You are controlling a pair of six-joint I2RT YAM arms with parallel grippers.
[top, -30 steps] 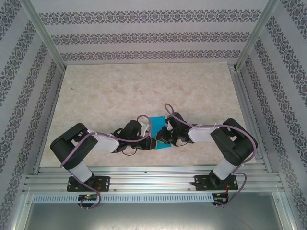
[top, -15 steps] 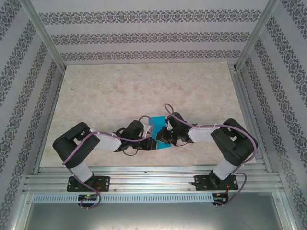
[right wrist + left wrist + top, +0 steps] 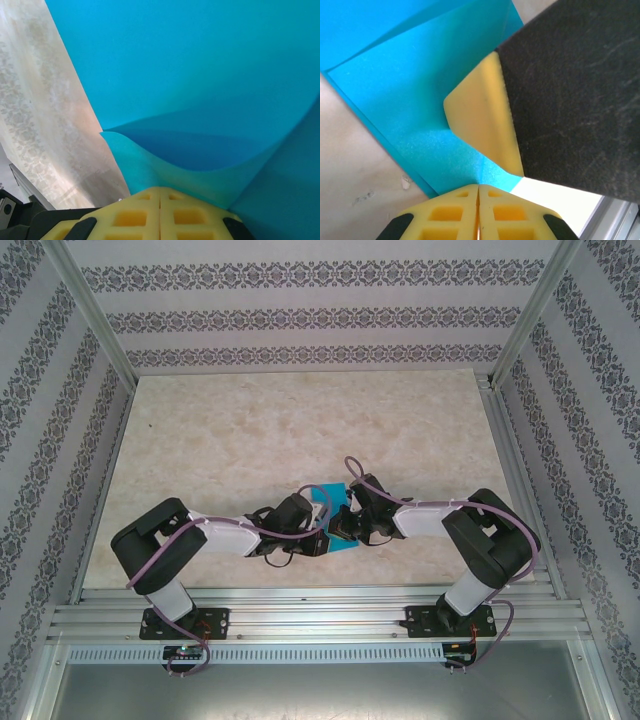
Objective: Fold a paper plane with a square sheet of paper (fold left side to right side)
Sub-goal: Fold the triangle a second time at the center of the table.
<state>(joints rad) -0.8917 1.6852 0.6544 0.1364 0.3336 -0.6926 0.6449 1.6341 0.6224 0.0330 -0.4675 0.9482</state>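
Our left gripper (image 3: 479, 188) is slightly open, our right gripper (image 3: 160, 190) nearly shut. On the table (image 3: 300, 410), near its front edge between both wrists, we see the square sheet of paper (image 3: 334, 491); the right gripper pinches its curled-up flap, and the left fingertips (image 3: 452, 212) touch its edge.

Overhead view bright and even, light diffuse from above, faint soft shadows under the arms (image 3: 220, 535) on the table (image 3: 300, 420); wrist views close, paper (image 3: 395, 110) grain sharp, yellow fingertips (image 3: 450, 215) slightly soft, blown-out white patch near right.
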